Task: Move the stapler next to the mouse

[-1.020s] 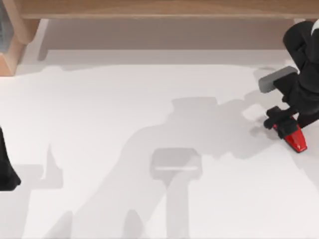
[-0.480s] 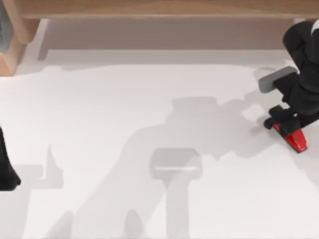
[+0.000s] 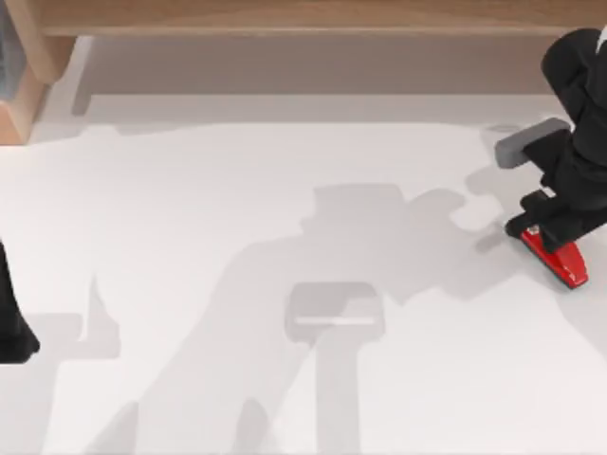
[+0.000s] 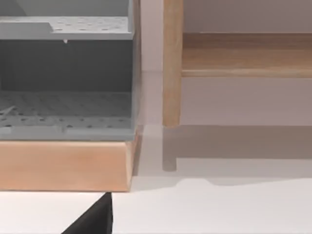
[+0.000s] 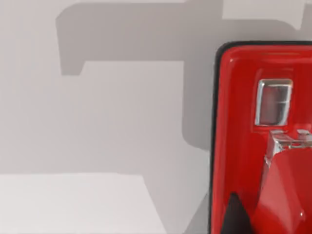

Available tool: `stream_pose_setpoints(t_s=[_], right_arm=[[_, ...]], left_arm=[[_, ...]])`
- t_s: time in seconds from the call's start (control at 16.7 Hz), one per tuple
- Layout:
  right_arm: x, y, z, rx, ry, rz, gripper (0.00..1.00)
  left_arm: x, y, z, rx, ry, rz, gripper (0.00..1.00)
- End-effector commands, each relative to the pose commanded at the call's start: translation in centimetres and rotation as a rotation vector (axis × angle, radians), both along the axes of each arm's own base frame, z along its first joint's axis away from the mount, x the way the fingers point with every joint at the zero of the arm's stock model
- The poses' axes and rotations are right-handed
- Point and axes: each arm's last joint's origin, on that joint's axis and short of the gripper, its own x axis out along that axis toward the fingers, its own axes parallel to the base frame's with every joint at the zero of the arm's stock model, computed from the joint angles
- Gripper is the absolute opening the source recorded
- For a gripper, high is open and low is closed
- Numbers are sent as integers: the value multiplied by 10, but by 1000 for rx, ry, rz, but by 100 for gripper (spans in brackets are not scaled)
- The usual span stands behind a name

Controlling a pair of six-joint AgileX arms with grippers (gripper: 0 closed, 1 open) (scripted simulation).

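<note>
The red wedge-shaped stapler (image 3: 561, 261) lies flat on the white table (image 3: 190, 209) near its right edge, pointed end toward the front right. My right gripper (image 3: 528, 216) hovers at the stapler's wider end, its two fingers apart and not closed on it. In the right wrist view the glossy stapler (image 5: 263, 146) looms close, with its small silver part (image 5: 274, 101) showing. The mouse is out of view. My left arm (image 3: 9, 322) is parked at the table's left edge.
A wooden shelf (image 3: 303, 17) runs along the back of the table. A wooden-framed grey perforated rack (image 4: 63, 87) stands at the back left corner. Shadows of the arms fall across the table's middle.
My right gripper has shifted slightly toward the back and turned over the stapler's wider end. The stapler has hardly moved. The left arm is still.
</note>
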Motion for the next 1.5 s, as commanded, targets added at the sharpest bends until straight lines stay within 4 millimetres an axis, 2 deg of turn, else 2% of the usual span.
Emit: stream_pose_setpoints(t_s=[0.18, 0.42, 0.48, 0.66, 0.84, 1.02, 1.5], right_arm=[[0, 0, 15, 1, -8, 0, 0], [0, 0, 13, 1, -5, -1, 0], [1, -1, 18, 2, -19, -2, 0], [4, -17, 31, -3, -38, -23, 0], [4, -49, 33, -18, -17, -75, 0], [0, -92, 30, -28, 26, -152, 0], [-28, -212, 28, -7, 65, -398, 0]], left_arm=[[0, 0, 0, 0, 0, 0, 100], [0, 0, 0, 0, 0, 0, 100], [0, 0, 0, 0, 0, 0, 100], [0, 0, 0, 0, 0, 0, 100], [0, 0, 0, 0, 0, 0, 100], [0, 0, 0, 0, 0, 0, 100], [0, 0, 0, 0, 0, 0, 100]])
